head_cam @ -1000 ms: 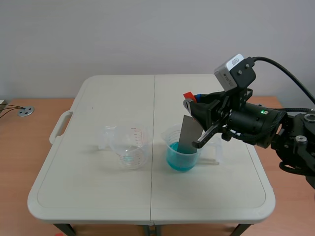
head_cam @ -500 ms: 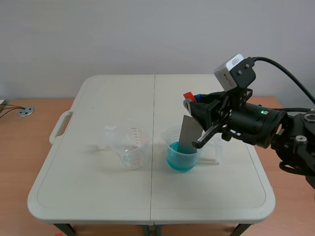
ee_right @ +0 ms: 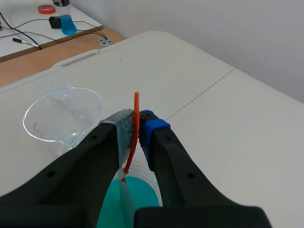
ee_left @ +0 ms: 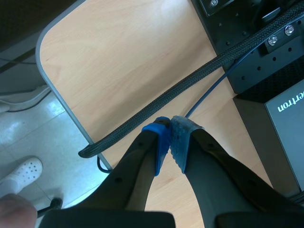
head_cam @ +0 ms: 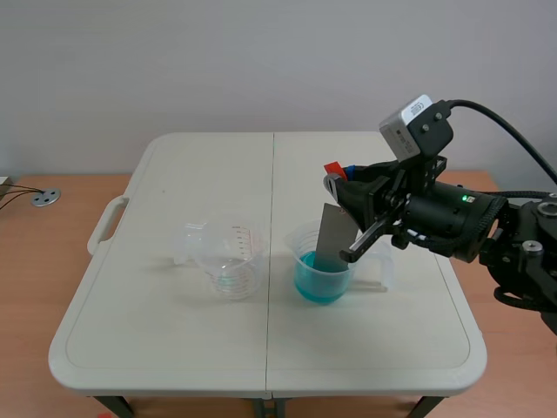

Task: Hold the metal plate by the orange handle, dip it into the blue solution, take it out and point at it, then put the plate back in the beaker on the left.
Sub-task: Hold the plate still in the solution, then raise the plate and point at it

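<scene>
My right gripper [head_cam: 338, 185] is shut on the orange handle [ee_right: 135, 126] of the grey metal plate [head_cam: 330, 237]. The plate hangs down into the right-hand beaker [head_cam: 322, 274], its lower end in the blue solution [ee_right: 130, 204]. In the right wrist view the thin orange handle stands between the two pads [ee_right: 153, 130], right over the blue liquid. The clear beaker on the left [head_cam: 228, 258] stands beside it, holding only a trace of bluish liquid. My left gripper [ee_left: 170, 137] is shut on nothing, off the table over a wooden desk.
The white folding table [head_cam: 174, 340] has a carrying handle [head_cam: 106, 223] at its left edge. A braided cable [ee_left: 190, 90] and black equipment lie under the left gripper. A bottle of blue liquid [ee_right: 66, 18] stands on a side desk beyond the table.
</scene>
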Robot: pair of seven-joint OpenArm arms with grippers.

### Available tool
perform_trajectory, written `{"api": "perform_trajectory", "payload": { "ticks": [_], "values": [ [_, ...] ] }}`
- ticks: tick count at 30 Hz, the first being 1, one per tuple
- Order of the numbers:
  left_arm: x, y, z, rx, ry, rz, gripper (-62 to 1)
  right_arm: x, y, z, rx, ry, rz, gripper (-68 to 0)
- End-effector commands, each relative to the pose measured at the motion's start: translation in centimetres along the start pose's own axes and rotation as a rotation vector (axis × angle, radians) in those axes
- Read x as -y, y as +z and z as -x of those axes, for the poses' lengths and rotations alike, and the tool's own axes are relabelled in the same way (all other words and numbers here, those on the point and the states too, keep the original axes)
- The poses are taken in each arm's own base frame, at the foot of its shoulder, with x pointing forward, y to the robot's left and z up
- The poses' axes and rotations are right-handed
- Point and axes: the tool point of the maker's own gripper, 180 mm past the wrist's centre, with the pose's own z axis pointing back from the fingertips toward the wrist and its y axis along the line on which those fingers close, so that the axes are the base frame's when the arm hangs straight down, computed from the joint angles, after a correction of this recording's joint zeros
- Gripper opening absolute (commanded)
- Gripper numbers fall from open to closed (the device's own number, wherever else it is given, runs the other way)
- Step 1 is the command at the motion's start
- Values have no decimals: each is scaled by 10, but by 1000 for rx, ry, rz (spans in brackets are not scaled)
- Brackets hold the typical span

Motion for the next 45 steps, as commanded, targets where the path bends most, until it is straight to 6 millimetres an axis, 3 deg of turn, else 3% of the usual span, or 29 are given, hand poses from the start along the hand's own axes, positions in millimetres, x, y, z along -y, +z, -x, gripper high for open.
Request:
{"api": "perform_trajectory", "payload": {
  "ticks": [1, 28, 37, 45],
  "values": [
    [3, 2, 0, 4, 6, 8, -591, 2, -4, -18, 52, 20, -4, -664],
    [-2, 1, -3, 13, 1, -1, -591, -1, -3, -88, 158, 173, -6, -664],
    [-56, 7, -24, 65, -45, -106, -591, -7, -2, -109, 180, 220, -14, -664],
    [-131, 41, -58, 178, -75, -271, -591, -13, 0, -127, 196, 211, -21, -664]
  ]
}}
